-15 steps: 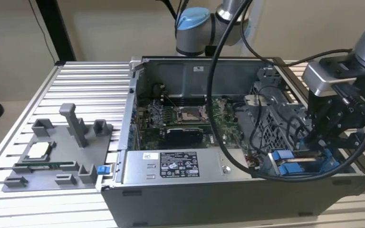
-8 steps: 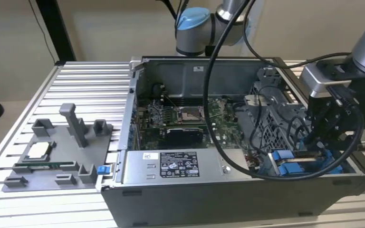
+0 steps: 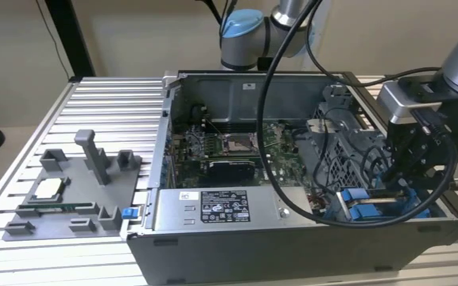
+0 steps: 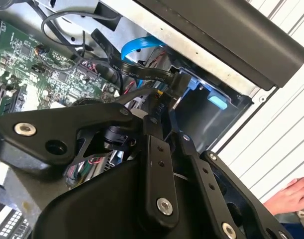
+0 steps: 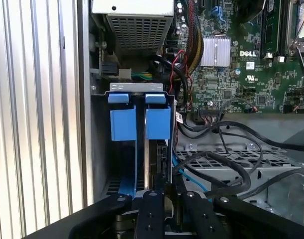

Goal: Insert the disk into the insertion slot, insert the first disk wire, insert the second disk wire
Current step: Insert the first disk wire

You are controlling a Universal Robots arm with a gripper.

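Observation:
The open computer case (image 3: pixel 237 250) stands on the slatted table. At its front corner on the exterior view's right is the insertion slot (image 5: pixel 99 149), with blue tabs (image 3: pixel 356 199). The disk sits edge-on inside it, its blue carrier frame (image 5: pixel 139 124) showing in the first wrist view. My gripper (image 3: pixel 404 185) reaches down into this bay. In the second wrist view the gripper (image 4: pixel 164 124) is shut on a black wire connector (image 4: pixel 159 105), whose flat black cable (image 4: pixel 132 69) runs off toward the board. In the first wrist view the gripper (image 5: pixel 166 188) hangs right over the disk's end.
A grey labelled power-supply box (image 3: pixel 213 208) lies beside the bay, with the motherboard (image 3: pixel 229 149) behind it. The perforated cage (image 5: pixel 231 159) carries loose black cables. A grey fixture tray (image 3: pixel 62 196) sits at the exterior view's left. A person's hand (image 4: pixel 291 194) rests outside the case.

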